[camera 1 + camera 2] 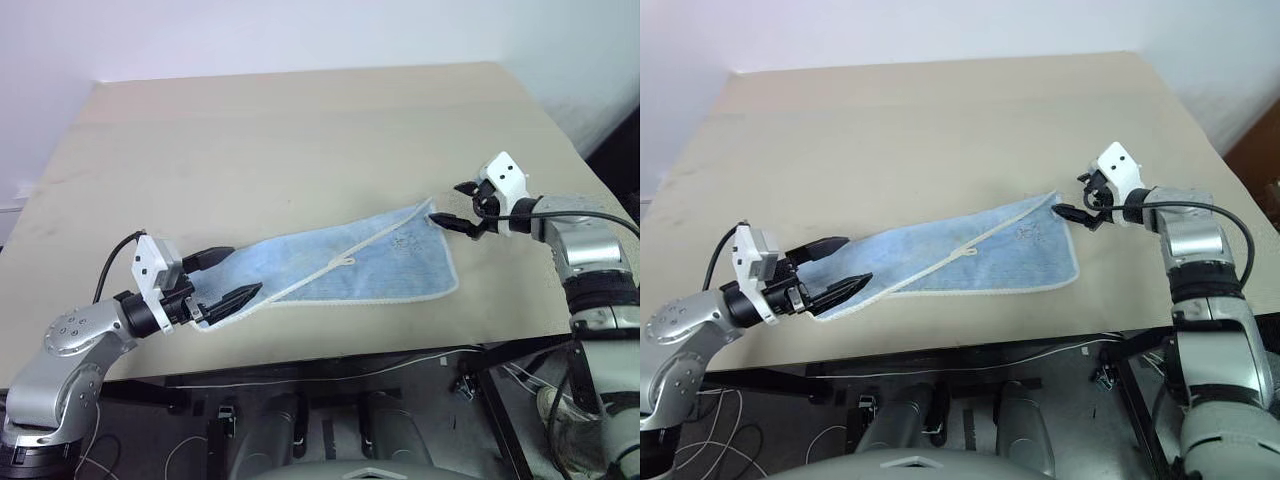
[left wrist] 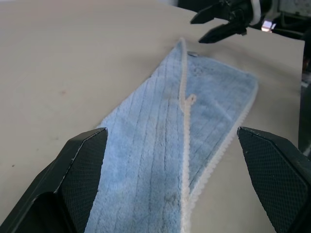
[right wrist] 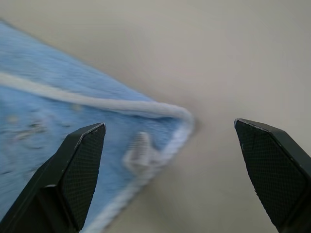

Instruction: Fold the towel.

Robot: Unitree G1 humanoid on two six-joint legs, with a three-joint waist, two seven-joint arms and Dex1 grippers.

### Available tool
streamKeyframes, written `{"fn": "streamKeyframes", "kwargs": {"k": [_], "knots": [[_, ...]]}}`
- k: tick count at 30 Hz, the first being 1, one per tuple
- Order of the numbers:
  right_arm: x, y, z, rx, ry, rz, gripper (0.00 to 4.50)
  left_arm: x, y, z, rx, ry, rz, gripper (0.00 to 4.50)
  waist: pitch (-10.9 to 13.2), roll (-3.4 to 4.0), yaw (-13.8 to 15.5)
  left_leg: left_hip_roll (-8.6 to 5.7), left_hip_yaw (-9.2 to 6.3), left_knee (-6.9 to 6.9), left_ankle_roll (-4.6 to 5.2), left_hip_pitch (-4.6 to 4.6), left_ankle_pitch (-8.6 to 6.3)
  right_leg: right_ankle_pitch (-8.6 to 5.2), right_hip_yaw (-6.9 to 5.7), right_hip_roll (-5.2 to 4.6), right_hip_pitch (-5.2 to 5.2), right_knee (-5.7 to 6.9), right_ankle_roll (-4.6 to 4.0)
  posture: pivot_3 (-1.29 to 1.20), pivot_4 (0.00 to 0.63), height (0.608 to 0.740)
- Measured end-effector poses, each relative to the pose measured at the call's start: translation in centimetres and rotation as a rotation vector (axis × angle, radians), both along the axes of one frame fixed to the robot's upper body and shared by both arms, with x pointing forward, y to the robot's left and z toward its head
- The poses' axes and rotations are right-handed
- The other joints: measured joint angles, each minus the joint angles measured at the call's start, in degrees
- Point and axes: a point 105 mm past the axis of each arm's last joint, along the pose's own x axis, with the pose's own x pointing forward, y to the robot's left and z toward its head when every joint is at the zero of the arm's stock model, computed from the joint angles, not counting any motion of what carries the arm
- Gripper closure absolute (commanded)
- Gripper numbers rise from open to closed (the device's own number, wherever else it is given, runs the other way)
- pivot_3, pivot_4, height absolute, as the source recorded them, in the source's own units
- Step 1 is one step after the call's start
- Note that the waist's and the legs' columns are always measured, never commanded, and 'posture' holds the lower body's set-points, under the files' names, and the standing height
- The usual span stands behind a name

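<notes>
The beige table (image 1: 300,130) carries the towel (image 1: 350,265) near its front edge, lying as a skewed, already doubled-over strip with 1 cream hem running diagonally across its top, so I judge 1 rough fold made and the neat final folds left. The left gripper (image 1: 228,280) sits at the towel's narrow left end and the right gripper (image 1: 462,208) at its far right corner, both spread wide and holding nothing. Nothing else lies on the table to obstruct them.

Towel (image 3: 58,102) corner with loop tag (image 3: 138,153) between open pincer (image 3: 170,165) fingers.
</notes>
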Motion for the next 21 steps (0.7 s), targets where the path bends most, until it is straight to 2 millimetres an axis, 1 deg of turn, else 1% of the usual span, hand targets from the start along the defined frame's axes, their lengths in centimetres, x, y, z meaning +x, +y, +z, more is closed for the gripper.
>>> {"fn": "streamKeyframes", "kwargs": {"k": [5, 9, 12, 15, 19, 21], "knots": [[1.3, 0.1, -1.3, -0.084, -0.004, -0.029, 0.04, 0.0, 0.1, 0.1, 0.006, -0.019, 0.003, 0.00, 0.00, 0.01, 0.03, -0.02, 0.00, 0.00, -0.02, 0.00, 0.01, 0.01, 0.00, 0.00, 0.00, 0.01, 0.01, 0.00, 0.150, 0.740], [2.0, -0.1, -1.2, -0.112, -0.044, -0.054, 0.04, 0.0, 0.1, -0.2, 0.009, -0.014, 0.009, 0.00, 0.00, 0.01, -0.04, -0.04, 0.00, 0.00, -0.03, 0.00, 0.02, 0.01, -0.01, 0.01, 0.01, 0.02, 0.02, 0.00, 0.150, 0.740], [2.7, 0.5, -0.9, -0.105, -0.066, -0.055, 0.04, 0.0, 0.1, -0.3, 0.004, -0.013, 0.015, 0.00, 0.00, 0.02, -0.31, -0.03, 0.00, -0.01, -0.09, 0.04, 0.06, 0.03, -0.01, 0.03, 0.00, 0.08, 0.05, 0.00, 0.150, 0.740], [3.0, 0.6, -0.7, -0.133, -0.103, -0.049, 0.04, -0.1, 0.1, -0.4, 0.001, -0.016, 0.019, 0.00, 0.00, 0.01, -0.29, -0.03, -0.01, -0.07, -0.17, 0.07, 0.11, 0.04, -0.01, 0.04, 0.00, 0.09, 0.06, 0.00, 0.150, 0.740], [3.3, 1.4, -0.7, -0.139, -0.106, -0.033, 0.04, -0.1, 0.1, -0.4, 0.001, -0.017, 0.023, 0.00, 0.01, 0.02, -0.29, -0.03, -0.02, -0.08, -0.20, 0.12, 0.13, 0.03, -0.01, 0.04, 0.02, 0.13, 0.05, 0.00, 0.150, 0.740], [3.2, 1.7, -1.1, -0.151, -0.098, -0.018, 0.04, -0.2, 0.2, -0.5, 0.001, -0.012, 0.029, 0.00, 0.01, 0.02, -0.30, -0.03, -0.01, -0.11, -0.20, 0.20, 0.13, 0.03, -0.01, 0.04, 0.08, 0.13, 0.05, 0.00, 0.150, 0.740]]}}
